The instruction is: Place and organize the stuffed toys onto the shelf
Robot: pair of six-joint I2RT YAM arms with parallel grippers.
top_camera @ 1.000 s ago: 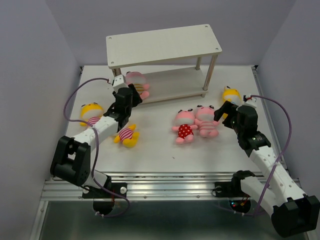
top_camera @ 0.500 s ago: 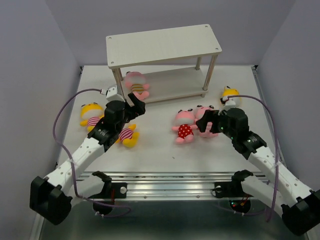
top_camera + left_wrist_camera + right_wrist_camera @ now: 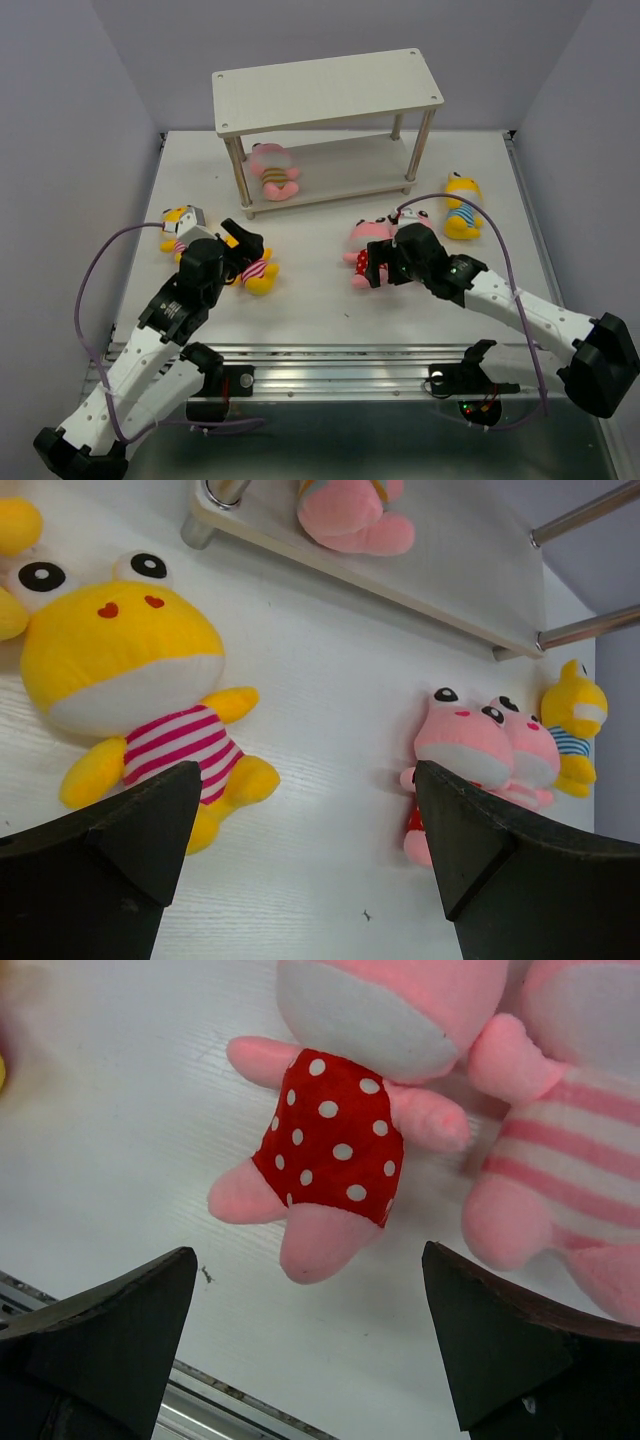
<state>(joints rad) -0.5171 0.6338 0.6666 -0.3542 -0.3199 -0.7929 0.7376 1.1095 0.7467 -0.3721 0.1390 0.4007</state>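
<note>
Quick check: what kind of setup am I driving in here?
Probably a lab test cell, not a home: plain walls box in a white table with an aluminium rail along its near edge, and the only props are plush toys and a shelf.

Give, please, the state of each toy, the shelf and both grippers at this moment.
shelf, upright
yellow-striped pink toy, on the shelf's lower board
red dotted pink toy, on the table
pink-striped pink toy, touching the dotted one
blue-striped yellow toy, on the table
pink-striped yellow toy, on the table
second yellow toy, on the table, partly hidden
left gripper, open
right gripper, open
</note>
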